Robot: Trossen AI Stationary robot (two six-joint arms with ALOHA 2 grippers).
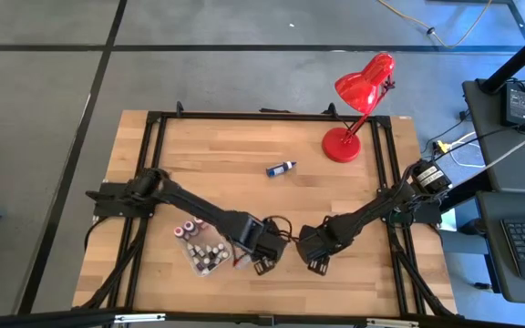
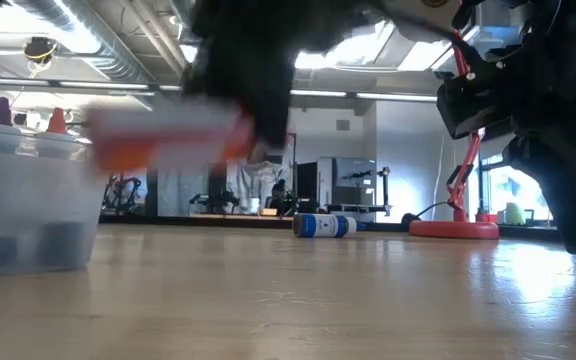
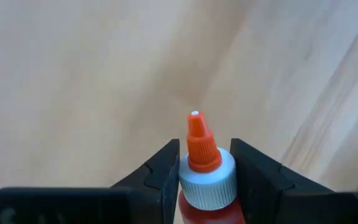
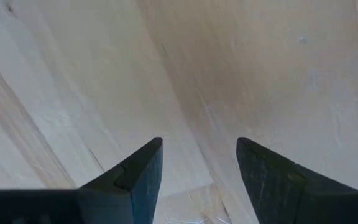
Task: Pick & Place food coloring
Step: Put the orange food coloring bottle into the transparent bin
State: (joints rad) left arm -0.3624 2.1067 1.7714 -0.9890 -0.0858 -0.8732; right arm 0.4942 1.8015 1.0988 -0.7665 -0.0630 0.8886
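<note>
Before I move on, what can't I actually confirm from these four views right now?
- Red bottle in the left gripper: left wrist view's edge cuts off its body; blurred in low view.
- Tray contents: bottles too small to count in high view; low view shows only two cap tips.
- Loose blue bottle: label too small to read in any view.
- Right gripper: open over bare wood; its fingers are partly cut off by the edge in low view.

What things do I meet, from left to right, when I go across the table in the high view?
Clear tray with small bottles → left claw, closed on a red bottle → blue bottle lying alone farther up → right claw, open and empty → red desk lamp.
</note>
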